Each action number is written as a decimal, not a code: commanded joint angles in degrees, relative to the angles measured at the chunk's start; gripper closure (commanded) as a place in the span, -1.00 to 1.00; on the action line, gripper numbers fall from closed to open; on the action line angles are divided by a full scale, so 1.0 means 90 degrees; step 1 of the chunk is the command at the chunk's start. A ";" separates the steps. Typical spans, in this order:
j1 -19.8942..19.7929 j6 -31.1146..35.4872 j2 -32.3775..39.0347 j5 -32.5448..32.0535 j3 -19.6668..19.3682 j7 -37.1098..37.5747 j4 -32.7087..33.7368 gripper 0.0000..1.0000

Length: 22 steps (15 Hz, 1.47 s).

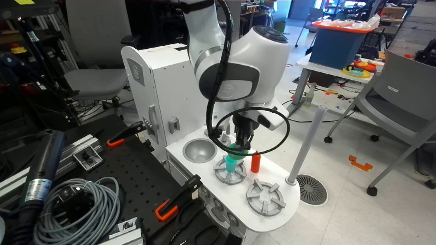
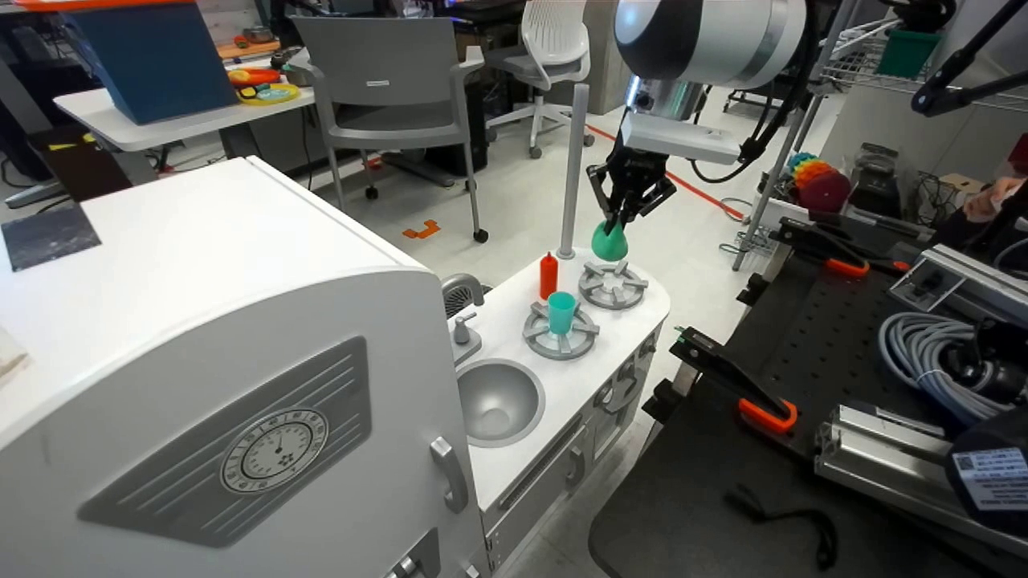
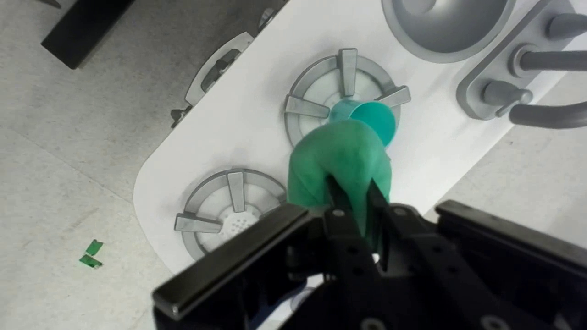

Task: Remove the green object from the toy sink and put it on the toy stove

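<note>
The black tool is gripping a green toy piece, its two fingers pressing in from opposite sides at the top of the piece. In an exterior view the piece is showing a teardrop outline, narrowing upward into the grip with its rounded end facing down. It is hanging in the air above the white tabletop of a toy kitchen, well apart from the toy sink. In the wrist view it is partly covering a teal cup and the spoked stove burner beneath; an exterior view is showing a gap between piece and cup. Whether the piece is hanging directly over a burner is hard to tell.

The cup is standing upright on the burner nearer the sink. A matching end burner is sitting at the tabletop's rounded end, near a grey post. A red squeeze bottle is standing upright near the cup, toward the edge on the faucet side. The curved grey faucet is rising beside the sink, next to a tall white cabinet.

In both exterior views a black perforated board is running alongside, carrying a coiled grey cable and black clamps with orange ends.
</note>
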 commanded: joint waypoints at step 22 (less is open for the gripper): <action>0.1076 -0.3786 0.4567 -0.0410 -0.2201 0.3290 0.6536 0.23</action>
